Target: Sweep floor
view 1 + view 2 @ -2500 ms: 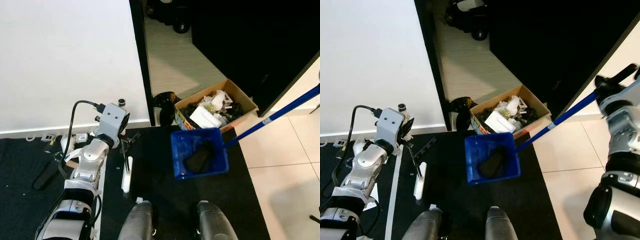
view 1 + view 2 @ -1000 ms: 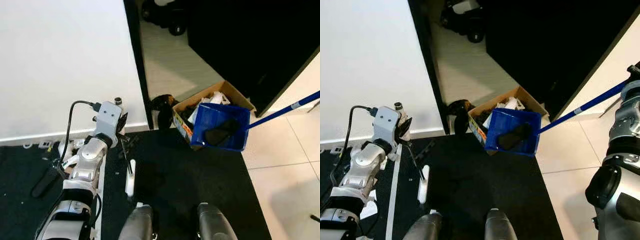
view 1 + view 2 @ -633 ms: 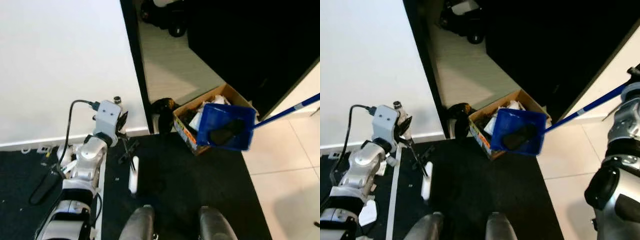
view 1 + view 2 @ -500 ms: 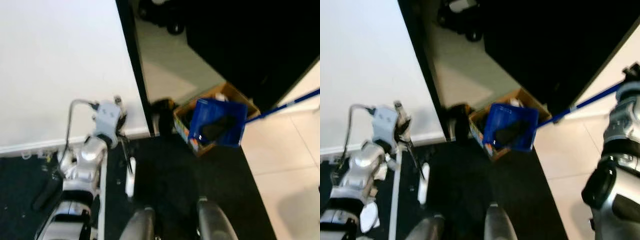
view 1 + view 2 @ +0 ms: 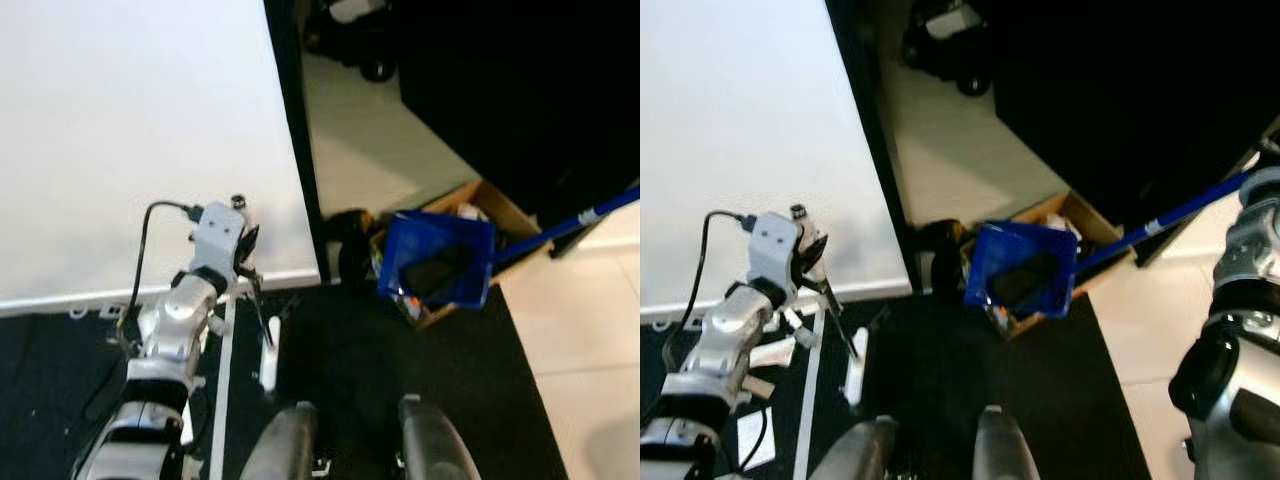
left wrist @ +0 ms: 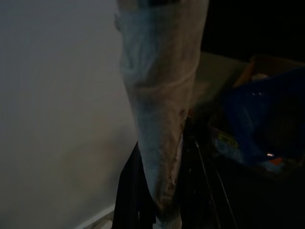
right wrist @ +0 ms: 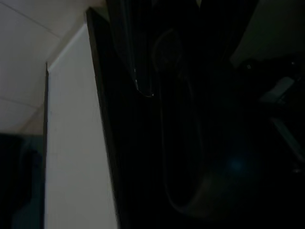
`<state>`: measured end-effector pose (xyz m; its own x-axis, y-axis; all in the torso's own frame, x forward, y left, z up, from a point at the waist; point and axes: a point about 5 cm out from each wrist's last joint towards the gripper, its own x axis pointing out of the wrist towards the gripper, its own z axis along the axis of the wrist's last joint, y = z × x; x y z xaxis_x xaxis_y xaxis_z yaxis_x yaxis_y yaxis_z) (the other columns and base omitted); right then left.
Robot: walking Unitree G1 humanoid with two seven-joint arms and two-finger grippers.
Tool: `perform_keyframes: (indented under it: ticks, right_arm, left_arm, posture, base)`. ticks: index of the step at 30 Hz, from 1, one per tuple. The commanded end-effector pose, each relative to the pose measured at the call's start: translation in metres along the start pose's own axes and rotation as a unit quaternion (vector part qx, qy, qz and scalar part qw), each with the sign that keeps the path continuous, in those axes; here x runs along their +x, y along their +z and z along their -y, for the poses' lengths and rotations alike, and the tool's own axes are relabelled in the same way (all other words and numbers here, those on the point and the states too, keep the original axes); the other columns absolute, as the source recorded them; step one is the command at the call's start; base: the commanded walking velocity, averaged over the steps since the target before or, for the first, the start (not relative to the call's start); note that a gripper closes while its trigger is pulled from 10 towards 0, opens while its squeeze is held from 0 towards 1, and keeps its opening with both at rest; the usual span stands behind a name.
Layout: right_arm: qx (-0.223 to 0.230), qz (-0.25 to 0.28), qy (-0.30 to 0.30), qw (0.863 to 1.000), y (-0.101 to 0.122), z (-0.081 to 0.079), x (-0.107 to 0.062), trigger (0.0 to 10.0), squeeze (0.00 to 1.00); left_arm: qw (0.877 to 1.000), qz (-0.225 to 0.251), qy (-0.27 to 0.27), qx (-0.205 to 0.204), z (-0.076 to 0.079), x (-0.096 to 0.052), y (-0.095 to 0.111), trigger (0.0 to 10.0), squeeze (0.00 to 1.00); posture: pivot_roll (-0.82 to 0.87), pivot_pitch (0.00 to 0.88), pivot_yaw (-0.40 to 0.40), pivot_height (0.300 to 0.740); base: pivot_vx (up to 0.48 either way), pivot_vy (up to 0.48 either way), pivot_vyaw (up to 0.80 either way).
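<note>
A blue dustpan (image 5: 1022,268) hangs tilted over an open cardboard box (image 5: 500,215) of rubbish, with a dark lump of debris (image 5: 432,273) still inside the pan. Its long blue handle (image 5: 1180,215) runs up and right to my right gripper (image 5: 1262,160), which is shut on it at the picture's edge. On the left, my left gripper (image 5: 246,268) is shut on the thin handle of a small brush. The white brush head (image 5: 268,352) rests on the black mat. The left wrist view looks along the pale brush handle (image 6: 159,119) toward the dustpan (image 6: 267,119).
A white wall (image 5: 130,120) and a dark door frame (image 5: 292,120) stand ahead. The black mat (image 5: 350,340) meets pale tiles (image 5: 590,380) on the right. A cable and papers (image 5: 770,352) lie at the left. A dark wheeled object (image 5: 950,40) sits beyond the doorway. My feet (image 5: 350,445) are below.
The dustpan has risen from above the mat to over the box and tipped steeper. The whole view has shifted, so the camera moved. The left arm and brush look unchanged.
</note>
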<state>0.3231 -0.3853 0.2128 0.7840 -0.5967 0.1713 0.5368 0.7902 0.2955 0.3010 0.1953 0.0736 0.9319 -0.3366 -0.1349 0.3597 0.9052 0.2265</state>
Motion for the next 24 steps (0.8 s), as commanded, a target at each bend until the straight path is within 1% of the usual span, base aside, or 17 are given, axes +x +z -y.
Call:
perform_keyframes:
  ticks: [1, 7, 9, 11, 14, 15, 18, 21, 23, 24]
  right_arm:
    - [0.017, 0.053, 0.001, 0.998, 0.023, -0.004, 0.006, 10.0, 0.0]
    - [0.007, 0.06, 0.005, 0.998, 0.03, -0.01, 0.01, 10.0, 0.0]
    - [0.002, 0.062, 0.007, 0.998, 0.032, -0.013, 0.011, 10.0, 0.0]
    - [-0.002, 0.063, 0.01, 0.998, 0.033, -0.015, 0.012, 10.0, 0.0]
    - [-0.023, 0.061, 0.027, 0.998, 0.035, -0.027, 0.015, 10.0, 0.0]
    - [-0.023, 0.061, 0.027, 0.998, 0.035, -0.027, 0.015, 10.0, 0.0]
    - [-0.037, 0.046, 0.039, 0.998, 0.034, -0.037, 0.017, 10.0, 0.0]
    - [-0.041, 0.044, 0.042, 0.997, 0.034, -0.04, 0.018, 10.0, 0.0]
    - [-0.05, 0.041, 0.052, 0.997, 0.035, -0.05, 0.019, 10.0, 0.0]
    - [-0.05, 0.041, 0.052, 0.997, 0.035, -0.05, 0.019, 10.0, 0.0]
  left_arm:
    - [1.0, 0.004, 0.006, 0.002, -0.001, 0.0, 0.001, 10.0, 0.0]
    - [0.999, 0.005, 0.036, -0.014, -0.003, 0.001, 0.002, 10.0, 0.0]
    - [0.999, 0.004, 0.047, -0.018, -0.004, 0.001, 0.002, 10.0, 0.0]
    - [0.999, 0.002, 0.049, -0.013, -0.005, 0.001, 0.002, 10.0, 0.0]
    - [0.998, -0.006, 0.057, -0.008, -0.007, 0.001, 0.0, 10.0, 0.0]
    - [0.998, -0.006, 0.057, -0.008, -0.007, 0.001, 0.0, 10.0, 0.0]
    - [0.997, -0.005, 0.079, -0.022, -0.01, 0.0, 0.0, 10.0, 0.0]
    - [0.996, -0.005, 0.082, -0.022, -0.011, 0.0, 0.0, 10.0, 0.0]
    - [0.996, -0.003, 0.085, -0.019, -0.012, 0.0, 0.001, 10.0, 0.0]
    - [0.996, -0.003, 0.085, -0.019, -0.012, 0.0, 0.001, 10.0, 0.0]
  posture:
    - [-0.02, 0.071, 0.016, 0.74]
    - [-0.02, 0.077, 0.009, 0.74]
    - [-0.02, 0.079, 0.007, 0.74]
    - [-0.02, 0.08, 0.004, 0.74]
    - [-0.01, 0.084, 0.001, 0.74]
    - [-0.01, 0.084, 0.001, 0.74]
    - [-0.01, 0.092, -0.006, 0.74]
    - [-0.01, 0.096, -0.01, 0.74]
    - [0.0, 0.101, -0.016, 0.74]
    - [0.0, 0.101, -0.016, 0.74]
  base:
    - [0.0, 0.0, 0.0]
    - [0.0, 0.0, 0.0]
    - [0.0, -0.435, 0.0]
    - [0.0, -0.48, 0.0]
    - [0.0, -0.48, 0.0]
    - [0.0, -0.48, 0.0]
    - [0.0, 0.0, 0.0]
    - [0.0, 0.0, 0.0]
    - [0.0, 0.0, 0.0]
    - [0.0, 0.0, 0.0]
